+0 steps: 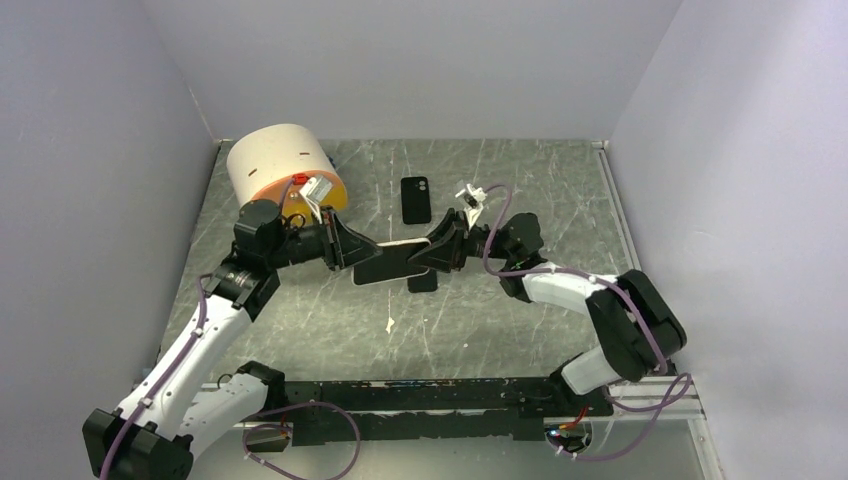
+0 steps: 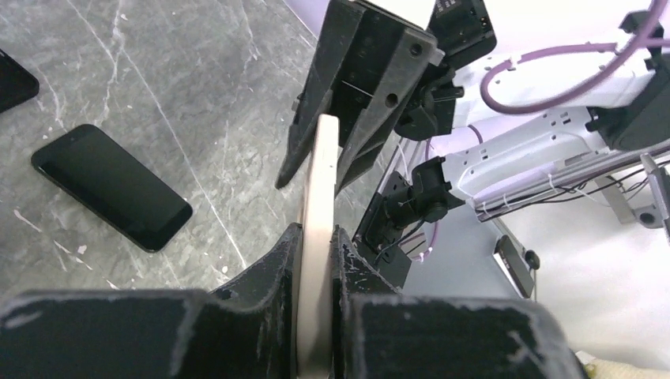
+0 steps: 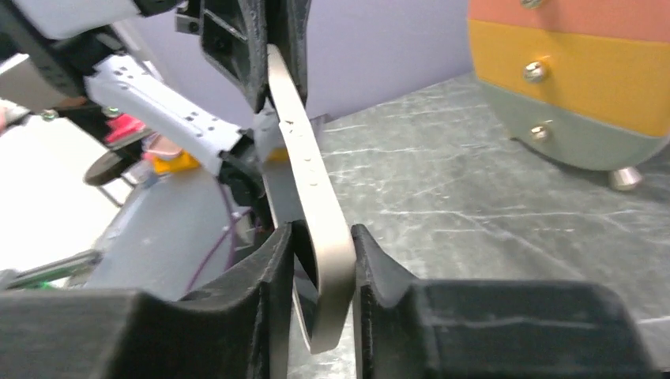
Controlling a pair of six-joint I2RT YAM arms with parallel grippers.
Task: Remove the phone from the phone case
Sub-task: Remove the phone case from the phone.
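Note:
A phone in a beige case [image 1: 390, 263] hangs above the table's middle, held at its left end. My left gripper [image 1: 352, 255] is shut on its left end. In the left wrist view the case's edge [image 2: 318, 181] runs up from between the left gripper's [image 2: 316, 237] jaws. My right gripper [image 1: 428, 255] is closing on the right end. In the right wrist view the beige edge [image 3: 308, 170] sits between the right gripper's [image 3: 320, 237] jaws, with a dark face showing on its left side. The left gripper [image 3: 272, 71] grips the far end.
A black phone [image 1: 416, 200] lies at the back of the table. Another black phone [image 1: 423, 282] [image 2: 111, 185] lies under the held one. A white and orange round drawer unit [image 1: 285, 170] [image 3: 569, 71] stands at the back left. A small white scrap [image 1: 390, 323] lies nearer the front.

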